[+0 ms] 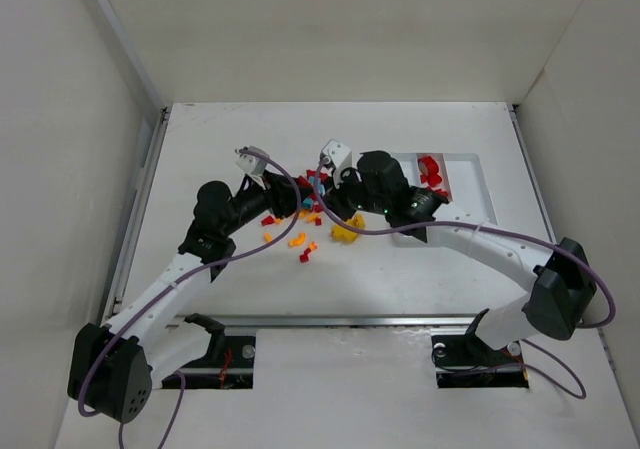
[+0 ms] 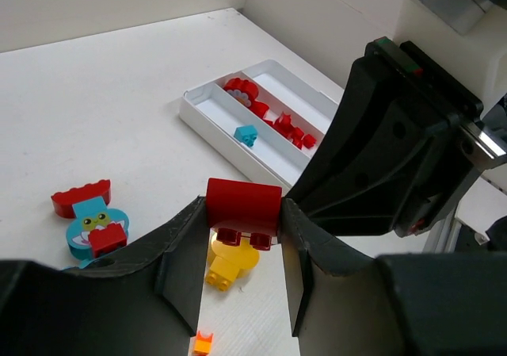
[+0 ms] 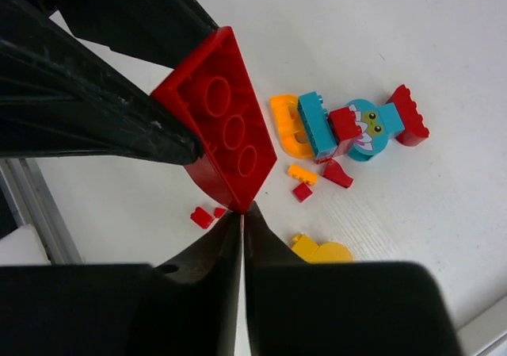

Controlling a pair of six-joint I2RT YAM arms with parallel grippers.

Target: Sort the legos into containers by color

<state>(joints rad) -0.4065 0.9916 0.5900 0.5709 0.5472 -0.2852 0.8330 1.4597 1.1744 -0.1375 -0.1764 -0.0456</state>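
My left gripper point(image 2: 242, 213) is shut on a red brick point(image 2: 243, 201), studs down, held high above the table. In the right wrist view the same red brick point(image 3: 226, 134) hangs between the left gripper's dark fingers point(image 3: 103, 126). My right gripper point(image 3: 242, 212) is shut, its tips meeting right at the brick's lower corner. The white tray point(image 2: 207, 121) lies beyond, with red legos point(image 2: 287, 125) in its middle compartment and one teal piece point(image 2: 246, 135) in the near one. In the top view both grippers meet over the loose legos point(image 1: 300, 239), left of the tray point(image 1: 468, 169).
A yellow piece point(image 2: 228, 261) and a tiny orange one point(image 2: 203, 343) lie under the left gripper. A teal figure with red parts point(image 3: 360, 126), an orange ring point(image 3: 285, 126) and small red bits point(image 3: 202, 216) are scattered nearby. The right arm's black body point(image 2: 396, 158) crowds the left gripper's right side.
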